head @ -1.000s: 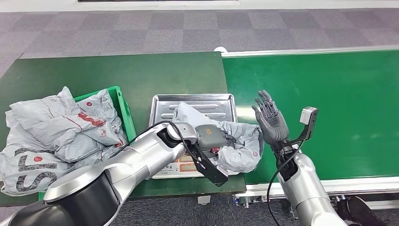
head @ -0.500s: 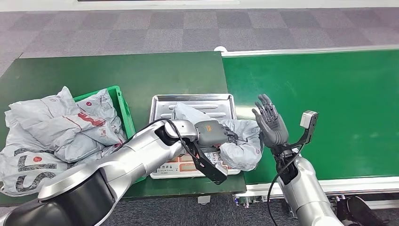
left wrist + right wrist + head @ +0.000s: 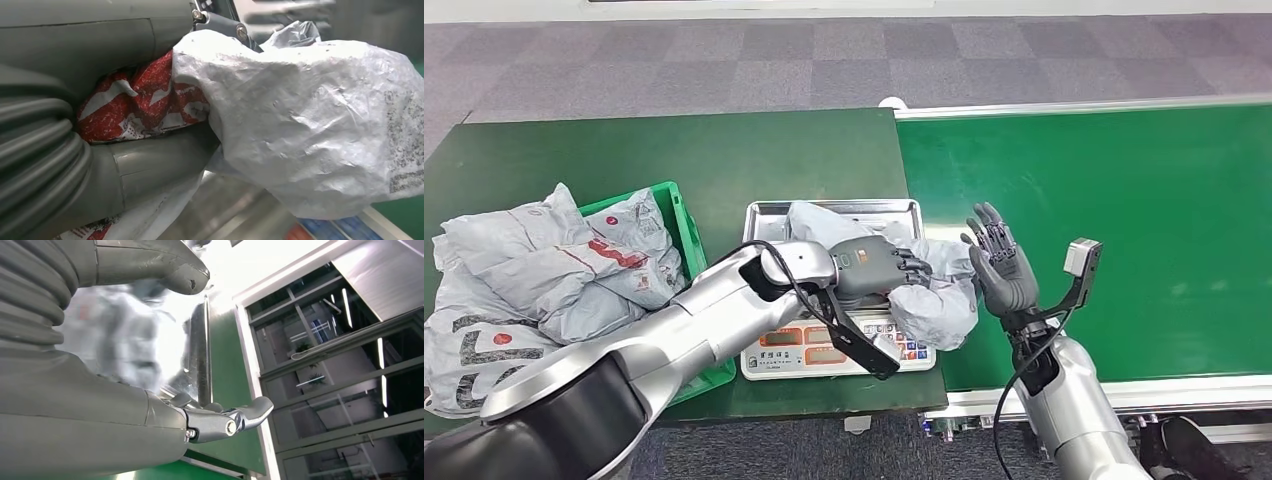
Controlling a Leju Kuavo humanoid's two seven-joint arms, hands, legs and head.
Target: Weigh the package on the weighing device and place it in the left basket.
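A crumpled grey package [image 3: 936,290] with a red printed patch [image 3: 145,105] hangs partly over the steel pan of the weighing device [image 3: 774,222]. My left hand [image 3: 879,268] grips it from the left, the thumb and fingers wrapped into the plastic [image 3: 310,120]. The scale's display and keypad [image 3: 824,350] show below the hand. My right hand [image 3: 1002,270] stands upright beside the package's right end, fingers spread, holding nothing [image 3: 220,422]. The green basket [image 3: 686,235] on the left is heaped with several grey packages [image 3: 554,265].
A dark green table [image 3: 674,160] carries the scale and basket. A brighter green conveyor belt [image 3: 1124,200] with a metal rail runs on the right. Grey carpet lies beyond.
My left hand has lifted and drawn the package up and leftward over the scale, uncovering the keypad. The right hand has sunk slightly and stays open beside it.
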